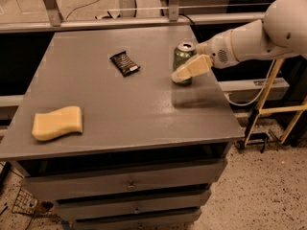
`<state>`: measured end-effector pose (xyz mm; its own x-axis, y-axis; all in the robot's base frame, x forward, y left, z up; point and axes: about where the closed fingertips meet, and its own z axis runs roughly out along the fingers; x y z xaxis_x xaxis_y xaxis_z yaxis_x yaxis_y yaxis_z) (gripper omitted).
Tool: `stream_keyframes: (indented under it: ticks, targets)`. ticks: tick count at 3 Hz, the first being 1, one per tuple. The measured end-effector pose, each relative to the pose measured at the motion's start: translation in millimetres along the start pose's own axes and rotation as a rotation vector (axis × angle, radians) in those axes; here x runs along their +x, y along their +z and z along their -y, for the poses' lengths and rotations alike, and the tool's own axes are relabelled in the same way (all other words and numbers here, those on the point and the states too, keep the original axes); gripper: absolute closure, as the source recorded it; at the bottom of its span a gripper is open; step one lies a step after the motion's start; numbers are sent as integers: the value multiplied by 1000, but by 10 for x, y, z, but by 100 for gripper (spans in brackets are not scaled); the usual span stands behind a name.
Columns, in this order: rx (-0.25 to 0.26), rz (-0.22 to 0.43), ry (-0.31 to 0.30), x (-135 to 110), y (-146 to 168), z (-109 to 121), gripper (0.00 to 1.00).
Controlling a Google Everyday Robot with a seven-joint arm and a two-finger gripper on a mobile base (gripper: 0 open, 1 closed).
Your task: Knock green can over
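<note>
One can [182, 55] upright, gripper [183, 73] at its side.
Gripper overlaps the can's lower part; spread or pressed together, cannot tell.

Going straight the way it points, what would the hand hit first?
Probably the green can: the hand, reaching in from the picture's right, overlaps its lower half. Depth is unclear; it might pass just in front.

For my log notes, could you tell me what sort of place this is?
Probably a lab or workshop: a grey drawer cabinet, a speckled floor, and the robot's hand at the upright green can.
</note>
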<state>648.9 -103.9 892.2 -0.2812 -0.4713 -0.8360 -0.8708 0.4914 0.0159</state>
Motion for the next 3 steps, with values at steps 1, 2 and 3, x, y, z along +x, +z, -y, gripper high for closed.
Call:
stream_keyframes:
  ticks: [1, 2, 3]
  targets:
    - [-18, 19, 7, 24, 149, 10, 16]
    - [-30, 33, 11, 56, 248, 30, 40]
    - [-41, 41, 1, 40, 286, 39, 62]
